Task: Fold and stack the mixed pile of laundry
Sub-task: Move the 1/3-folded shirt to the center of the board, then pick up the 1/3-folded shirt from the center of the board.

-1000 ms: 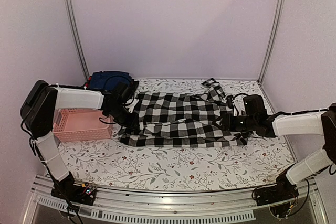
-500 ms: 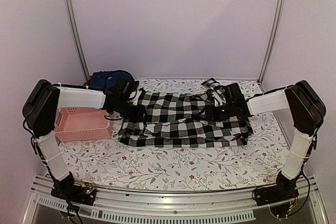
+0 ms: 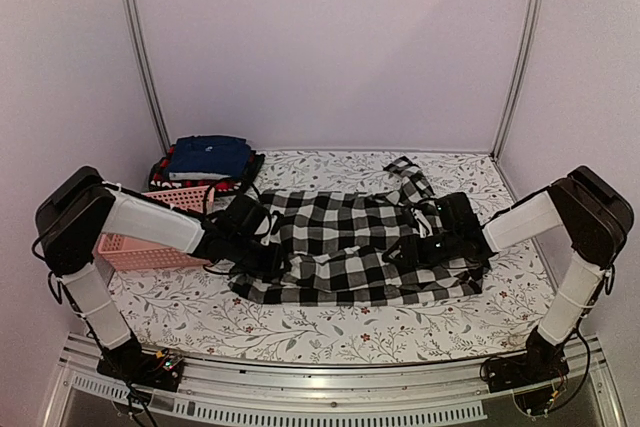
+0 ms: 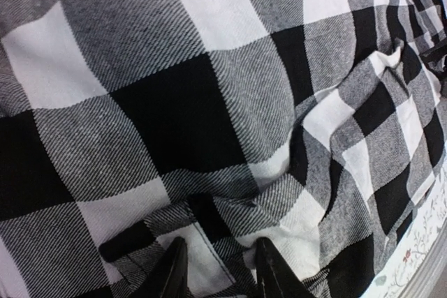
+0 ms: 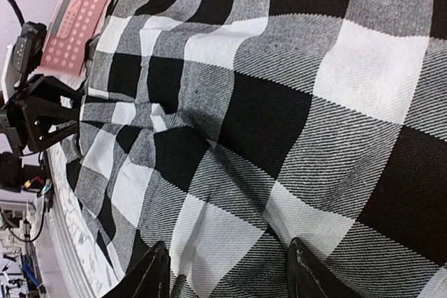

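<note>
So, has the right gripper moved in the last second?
Yes. The right gripper has shifted left over the checked shirt, toward the pink basket.

Checked shirt (image 3: 350, 247): lay rumpled mid-table.
Left gripper (image 3: 268, 250): rested on its left edge.
Right gripper (image 3: 412, 247): rested on its right side, jaws seemingly lost in shadow.
Navy trousers (image 3: 208, 155): topped the back-left stack, behind pink basket (image 3: 138, 252).
</note>
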Available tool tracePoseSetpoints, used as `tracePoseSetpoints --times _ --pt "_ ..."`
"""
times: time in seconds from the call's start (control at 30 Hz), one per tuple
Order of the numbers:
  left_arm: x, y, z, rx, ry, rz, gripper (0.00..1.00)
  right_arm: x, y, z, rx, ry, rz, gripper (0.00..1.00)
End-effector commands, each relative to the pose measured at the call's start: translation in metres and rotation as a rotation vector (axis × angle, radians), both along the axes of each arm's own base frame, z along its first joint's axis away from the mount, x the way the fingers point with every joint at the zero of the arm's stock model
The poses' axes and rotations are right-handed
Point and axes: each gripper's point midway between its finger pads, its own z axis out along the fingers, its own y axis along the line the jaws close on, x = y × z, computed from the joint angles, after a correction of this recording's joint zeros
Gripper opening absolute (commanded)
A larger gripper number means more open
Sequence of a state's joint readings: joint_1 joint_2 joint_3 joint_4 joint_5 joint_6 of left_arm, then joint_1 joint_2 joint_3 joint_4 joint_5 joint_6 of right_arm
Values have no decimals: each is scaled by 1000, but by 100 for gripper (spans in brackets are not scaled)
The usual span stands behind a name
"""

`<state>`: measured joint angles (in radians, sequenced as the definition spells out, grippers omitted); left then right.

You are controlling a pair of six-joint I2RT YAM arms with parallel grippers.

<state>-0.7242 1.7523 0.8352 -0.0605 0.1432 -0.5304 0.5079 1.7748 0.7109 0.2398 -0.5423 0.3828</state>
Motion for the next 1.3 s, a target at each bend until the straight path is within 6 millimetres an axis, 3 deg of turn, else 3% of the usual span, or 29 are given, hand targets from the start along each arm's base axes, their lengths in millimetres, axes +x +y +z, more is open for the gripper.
tracePoseSetpoints --times 0.0,0.07,0.13,0.23,0.37,0.43,0.5,0.53,0.63,0.8,0.97,1.07,1.27 --pt "-82 24 -41 123 219 12 33 -91 -14 -34 -57 273 22 56" --pt "-96 24 -37 114 229 5 33 -106 -14 -23 -12 290 33 56" --pt "-99 23 -25 101 203 -6 37 -107 -14 -4 30 258 26 57" --pt "-72 19 22 68 23 2 62 -71 -22 52 66 83 -48 66" --pt "-16 16 96 -4 -202 56 98 -4 -76 108 39 -107 -222 75" --pt "11 20 124 -27 -275 90 100 27 -106 116 -12 -157 -293 75" --pt "37 24 147 -53 -347 128 100 56 -131 109 -103 -186 -344 75" --pt "48 26 155 -72 -370 143 100 72 -140 116 -125 -212 -368 75" --pt "79 31 169 -100 -392 161 100 103 -147 105 -175 -207 -365 74" --pt "110 34 166 -101 -382 156 100 140 -132 98 -202 -230 -304 73" --pt "125 30 156 -81 -371 138 100 179 -117 74 -377 -218 -222 74" --pt "129 27 154 -88 -365 131 100 192 -109 48 -500 -203 -158 75" --pt "136 28 154 -87 -374 134 100 202 -81 17 -574 -181 -38 77"
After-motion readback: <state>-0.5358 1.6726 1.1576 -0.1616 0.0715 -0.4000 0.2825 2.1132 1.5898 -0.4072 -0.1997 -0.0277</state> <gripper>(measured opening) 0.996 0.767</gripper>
